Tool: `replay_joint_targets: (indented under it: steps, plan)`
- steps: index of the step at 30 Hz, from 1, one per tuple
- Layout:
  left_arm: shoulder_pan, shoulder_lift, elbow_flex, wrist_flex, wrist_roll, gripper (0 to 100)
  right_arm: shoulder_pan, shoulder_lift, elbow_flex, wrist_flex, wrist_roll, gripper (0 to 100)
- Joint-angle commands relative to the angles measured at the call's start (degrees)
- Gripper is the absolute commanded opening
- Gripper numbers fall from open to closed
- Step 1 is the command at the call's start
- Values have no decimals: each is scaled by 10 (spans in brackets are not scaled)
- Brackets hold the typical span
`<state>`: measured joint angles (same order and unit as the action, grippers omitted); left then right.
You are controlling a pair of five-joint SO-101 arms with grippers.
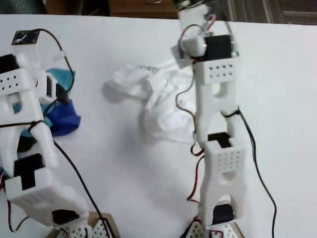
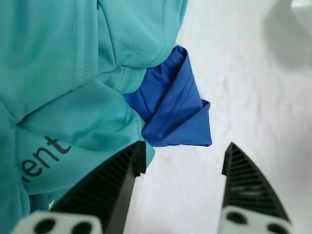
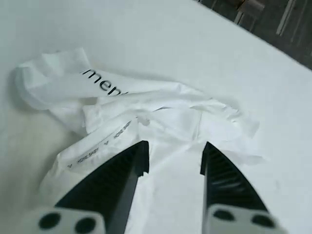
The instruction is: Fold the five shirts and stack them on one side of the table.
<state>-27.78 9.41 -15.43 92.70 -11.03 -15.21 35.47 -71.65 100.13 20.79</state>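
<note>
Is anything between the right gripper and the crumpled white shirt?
Nothing visible does. The right gripper hangs, jaws open, directly over the white shirt. The teal shirt and blue shirt lie apart from it, across the table.

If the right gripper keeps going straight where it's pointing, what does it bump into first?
Most likely the crumpled white shirt. The right gripper is open and points straight at it. I can't tell how much space is left between them.
</note>
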Motion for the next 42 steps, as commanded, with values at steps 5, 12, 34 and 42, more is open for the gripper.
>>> replay_joint_targets:
  steps: [5,12,34,42]
  plan:
    - [-5,-4,-1,-11,-1,274,-73,-135,249,13,8,183]
    - [-4,-4,-1,-11,-1,274,-123,-235,529,11,36,182]
    - [-5,-5,-1,-7,0,274,-2,-262,865,-232,129,186]
    - [-5,-5,-1,-7,0,274,13,-173,857,-252,126,230]
